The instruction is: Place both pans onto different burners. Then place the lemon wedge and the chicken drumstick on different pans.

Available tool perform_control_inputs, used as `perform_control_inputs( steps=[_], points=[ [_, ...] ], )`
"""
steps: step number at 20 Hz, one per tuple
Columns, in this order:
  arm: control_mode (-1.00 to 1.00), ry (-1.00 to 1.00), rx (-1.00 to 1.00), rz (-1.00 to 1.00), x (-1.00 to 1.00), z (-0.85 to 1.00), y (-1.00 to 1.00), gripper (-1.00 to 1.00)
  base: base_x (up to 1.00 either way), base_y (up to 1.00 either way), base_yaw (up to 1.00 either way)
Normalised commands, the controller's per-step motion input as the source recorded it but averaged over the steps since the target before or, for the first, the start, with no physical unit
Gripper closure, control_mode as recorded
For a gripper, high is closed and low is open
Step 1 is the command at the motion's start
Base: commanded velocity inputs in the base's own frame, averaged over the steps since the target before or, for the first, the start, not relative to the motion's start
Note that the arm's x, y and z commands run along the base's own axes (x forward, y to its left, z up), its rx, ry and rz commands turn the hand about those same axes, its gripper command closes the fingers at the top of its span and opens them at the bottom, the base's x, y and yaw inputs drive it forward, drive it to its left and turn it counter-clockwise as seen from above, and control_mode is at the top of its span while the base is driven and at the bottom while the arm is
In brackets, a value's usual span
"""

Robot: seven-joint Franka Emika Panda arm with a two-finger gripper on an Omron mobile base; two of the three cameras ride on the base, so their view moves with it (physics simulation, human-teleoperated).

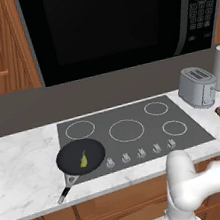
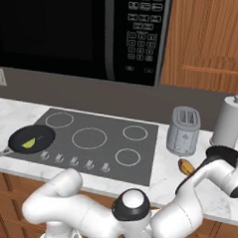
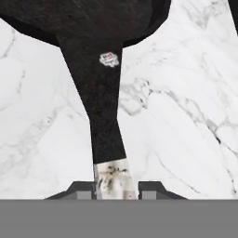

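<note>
One black pan (image 1: pixel 81 156) sits on the front-left burner of the dark cooktop (image 1: pixel 132 109), with the yellow-green lemon wedge (image 1: pixel 83 159) lying inside it. The second pan (image 2: pixel 221 152) rests on the marble counter at the far right. In the hand view my gripper (image 3: pixel 116 188) is shut on the silver end of that pan's handle (image 3: pixel 104 116), and the pan's bowl (image 3: pixel 93 18) fills the top. The golden-brown chicken drumstick (image 2: pixel 186 167) lies on the counter between the cooktop and the second pan. The centre burner (image 1: pixel 126 130) is bare.
A silver toaster (image 2: pixel 184 130) stands behind the drumstick, and a paper towel roll (image 2: pixel 230 122) stands just behind the second pan. A black microwave (image 1: pixel 107 21) hangs over the cooktop. A row of small knobs (image 1: pixel 140 153) lines the cooktop's front edge.
</note>
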Motion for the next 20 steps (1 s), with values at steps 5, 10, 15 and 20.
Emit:
perform_control_inputs(
  steps=[5, 10, 15, 20],
  points=[
    [-1.0, -0.04, -0.16, 0.05, -0.3, 0.22, 0.47, 1.0, 0.0, 0.0, 0.0],
    [-1.0, -0.03, -0.16, 0.07, -0.34, 0.06, 0.54, 1.0, 0.0, 0.0, 0.0],
    [-1.0, -0.02, -0.15, 0.08, -0.36, 0.01, 0.51, 1.0, 0.0, 0.0, 0.0],
    [-1.0, -0.01, -0.11, 0.1, -0.4, 0.01, 0.44, 1.0, 0.0, 0.0, 0.0]
  ],
)
